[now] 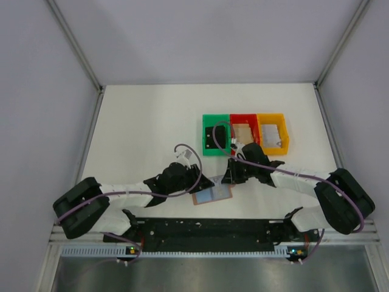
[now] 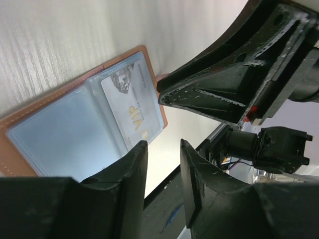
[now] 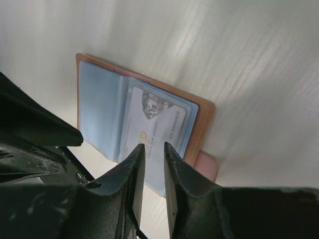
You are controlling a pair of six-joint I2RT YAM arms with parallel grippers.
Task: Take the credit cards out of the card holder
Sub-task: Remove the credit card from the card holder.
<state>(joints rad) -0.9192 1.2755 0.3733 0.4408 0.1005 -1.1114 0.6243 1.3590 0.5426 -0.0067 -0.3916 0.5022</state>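
Your narrowly parted, empty left gripper (image 2: 163, 149) hovers above the open brown-leather card holder (image 2: 60, 139) while your right gripper (image 3: 152, 147), fingers narrow and grip uncertain, can draw out its pale credit card (image 3: 154, 119).

The card holder (image 1: 213, 194) lies open on the table (image 1: 146, 121), low at the centre of the top view. The left gripper (image 1: 206, 182) is at its left and the right gripper (image 1: 230, 176) at its upper right. A credit card (image 2: 132, 107) sits in its right-hand pocket in both wrist views. A row of three bins (image 1: 243, 116) stands behind it, right of centre.
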